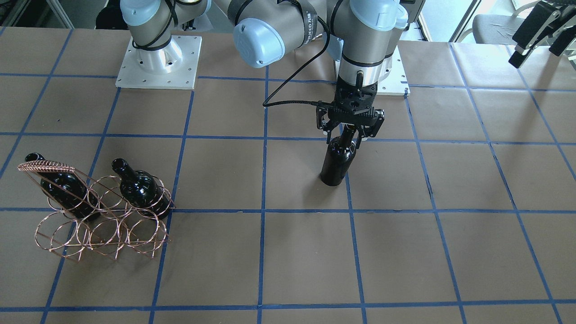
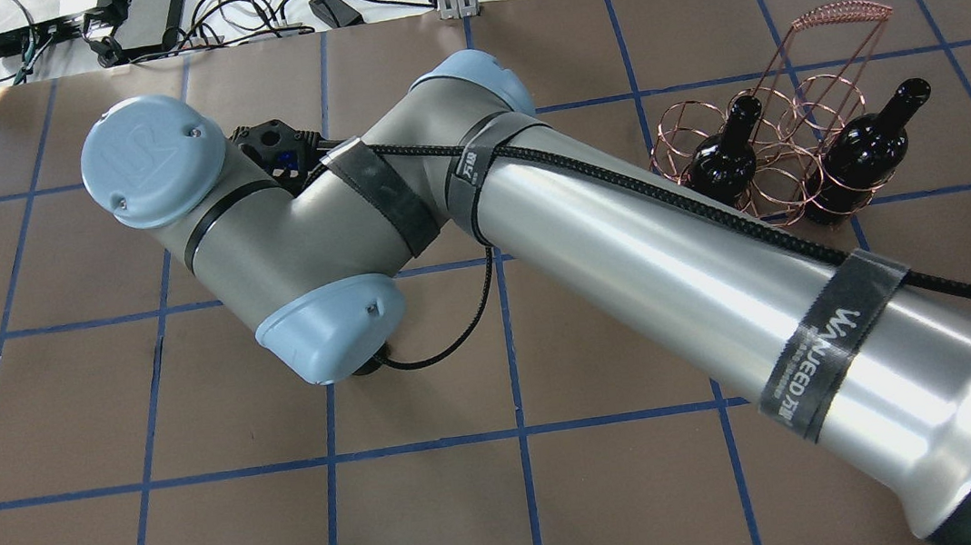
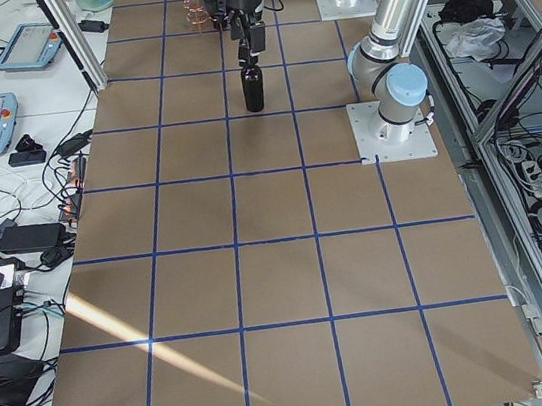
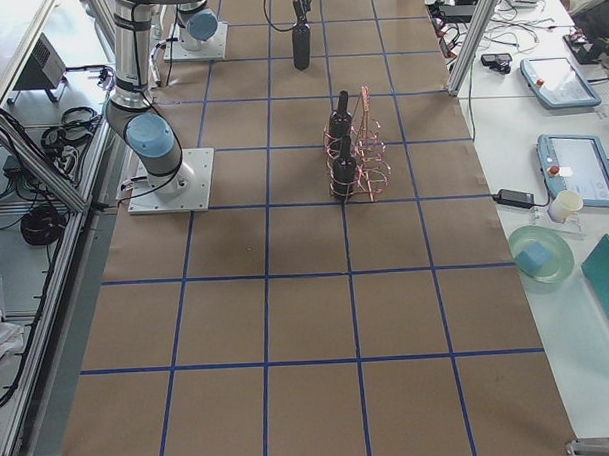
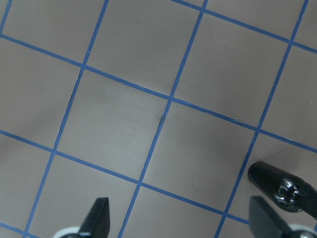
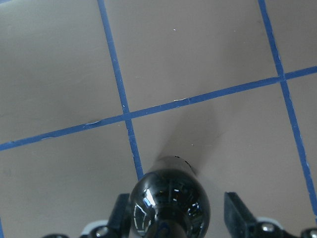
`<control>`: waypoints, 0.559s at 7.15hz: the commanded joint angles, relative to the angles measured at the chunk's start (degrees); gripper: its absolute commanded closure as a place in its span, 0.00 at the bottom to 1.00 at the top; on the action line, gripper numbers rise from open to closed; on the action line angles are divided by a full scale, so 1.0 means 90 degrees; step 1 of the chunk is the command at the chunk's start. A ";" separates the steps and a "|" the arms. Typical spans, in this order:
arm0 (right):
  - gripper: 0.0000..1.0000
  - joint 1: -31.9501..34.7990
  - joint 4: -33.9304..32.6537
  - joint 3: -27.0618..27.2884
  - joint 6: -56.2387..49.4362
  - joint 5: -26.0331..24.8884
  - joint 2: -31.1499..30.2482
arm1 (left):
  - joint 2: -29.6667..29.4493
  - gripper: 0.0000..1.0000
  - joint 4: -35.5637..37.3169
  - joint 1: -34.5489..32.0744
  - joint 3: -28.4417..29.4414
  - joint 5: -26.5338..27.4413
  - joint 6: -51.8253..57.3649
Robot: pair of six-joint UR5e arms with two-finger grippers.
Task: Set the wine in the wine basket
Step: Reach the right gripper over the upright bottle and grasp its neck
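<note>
Table (image 1: 288,261) under brown paper with a blue tape grid fills every shot; the silver-grey right arm (image 2: 632,274) hogs the overhead view and hides the loose bottle there; the copper wire wine basket (image 1: 103,227) sits well apart, with two glossy black bottles (image 1: 140,189) tilted in the row nearer the robot; the third glossy near-black wine bottle (image 1: 337,164) stands upright on bare paper; right gripper (image 1: 346,134) straddles its neck, fingers spread, not pinching; left gripper (image 5: 178,210) gapes over the paper, holding nothing.

2 end cameras face each other along the table (image 3: 282,282); both wrist cameras seemingly share the wine (image 5: 277,181).
</note>
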 commanded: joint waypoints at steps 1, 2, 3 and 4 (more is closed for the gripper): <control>0.30 0.0000 -0.0005 0.0009 -0.0016 0.0025 0.0001 | 0.0000 0.00 0.0000 0.0000 -0.0010 0.0000 0.0000; 0.36 0.0000 -0.0005 0.0009 -0.0016 0.0025 0.0001 | 0.0010 0.00 0.0000 0.0000 -0.0010 0.0000 0.0000; 0.53 0.0000 0.0005 0.0009 0.0004 0.0112 0.0001 | 0.0020 0.00 0.0000 0.0000 -0.0010 0.0000 0.0000; 0.64 0.0000 0.0005 0.0009 0.0023 0.0267 -0.0018 | 0.0029 0.00 0.0000 0.0000 -0.0020 0.0000 0.0000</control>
